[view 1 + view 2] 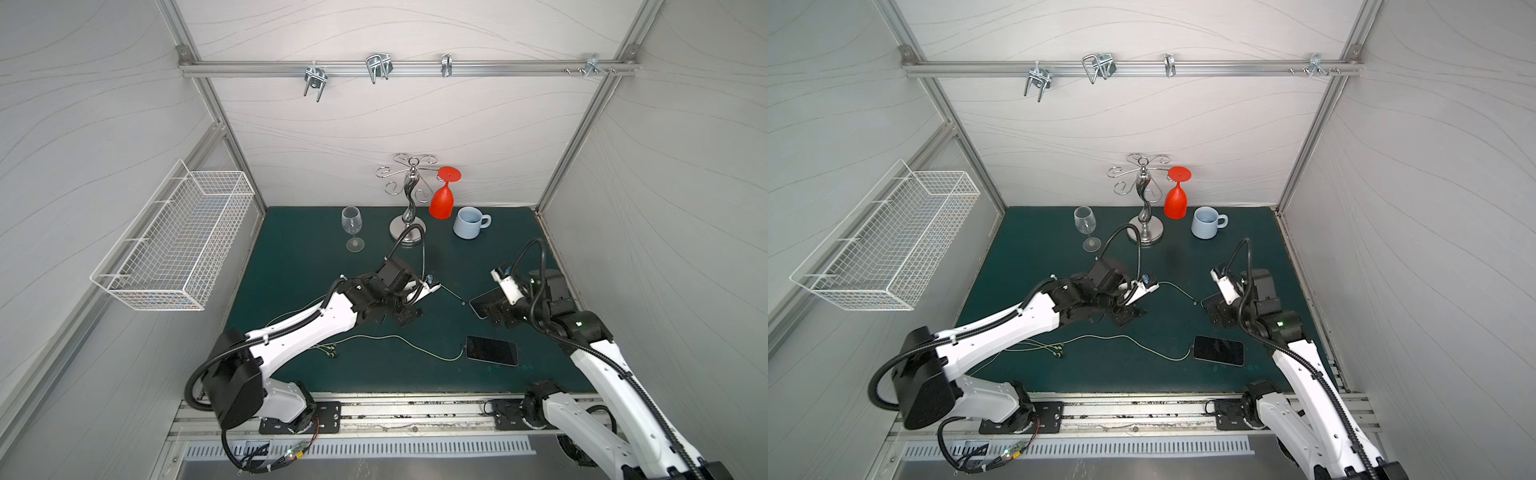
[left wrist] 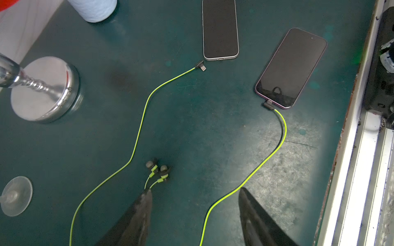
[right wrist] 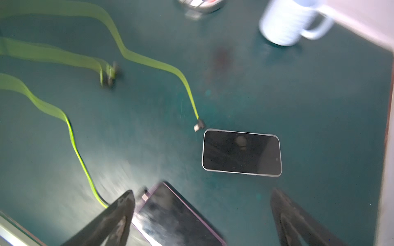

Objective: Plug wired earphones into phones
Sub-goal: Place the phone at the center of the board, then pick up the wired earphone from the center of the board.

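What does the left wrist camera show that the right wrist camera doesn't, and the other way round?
Only left wrist: the glass foot, the left gripper, open, and the purple-edged phone whole.
Only right wrist: the mug handle, the right gripper, open, and the silver-edged phone whole, though the picture is blurred.
Both: the two phones, the loose plug lying just short of the silver-edged phone, the earbuds, the cables and the mug.

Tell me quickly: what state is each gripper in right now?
Left gripper: open, jaws apart, holding nothing.
Right gripper: open wide, holding nothing.
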`<state>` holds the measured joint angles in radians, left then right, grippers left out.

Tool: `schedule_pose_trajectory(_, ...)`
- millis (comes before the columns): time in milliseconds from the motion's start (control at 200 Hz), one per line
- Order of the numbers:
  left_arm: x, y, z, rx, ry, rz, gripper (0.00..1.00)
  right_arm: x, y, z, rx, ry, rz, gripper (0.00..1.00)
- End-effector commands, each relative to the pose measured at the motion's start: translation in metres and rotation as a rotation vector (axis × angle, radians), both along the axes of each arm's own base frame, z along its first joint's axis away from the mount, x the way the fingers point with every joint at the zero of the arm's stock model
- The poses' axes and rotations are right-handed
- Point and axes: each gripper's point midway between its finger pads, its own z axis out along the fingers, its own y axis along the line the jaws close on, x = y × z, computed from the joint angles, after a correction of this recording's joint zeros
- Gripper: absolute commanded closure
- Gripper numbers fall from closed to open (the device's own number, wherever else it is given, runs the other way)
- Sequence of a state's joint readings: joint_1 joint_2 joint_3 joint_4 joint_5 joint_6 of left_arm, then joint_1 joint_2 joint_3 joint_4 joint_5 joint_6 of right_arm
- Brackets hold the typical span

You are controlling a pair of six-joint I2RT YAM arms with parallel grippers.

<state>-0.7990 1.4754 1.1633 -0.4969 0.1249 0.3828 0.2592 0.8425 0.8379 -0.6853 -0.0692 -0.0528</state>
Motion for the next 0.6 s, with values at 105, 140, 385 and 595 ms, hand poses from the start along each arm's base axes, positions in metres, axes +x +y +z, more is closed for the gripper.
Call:
schedule_pose_trajectory(105, 0.035, -0.029, -0.027, 0.102, 0.013, -0.162, 0.4, -0.003, -0.015, -0.011, 0.276, 0.325, -0.456, 0.01)
schedule_pose_trajectory(140, 0.041, -0.033, -0.036, 0.129, 0.04, -0.17, 0.44, -0.005, -0.013, -0.009, 0.296, 0.333, -0.457, 0.01)
schedule_pose_trajectory(385, 0.084, -0.047, -0.096, 0.231, 0.05, -0.236, 0.53, -0.03, -0.018, 0.01, 0.343, 0.337, -0.488, 0.03)
schedule_pose_trajectory(595, 0.124, -0.053, -0.122, 0.292, 0.0, -0.253, 0.55, -0.052, -0.022, 0.008, 0.349, 0.355, -0.503, 0.04)
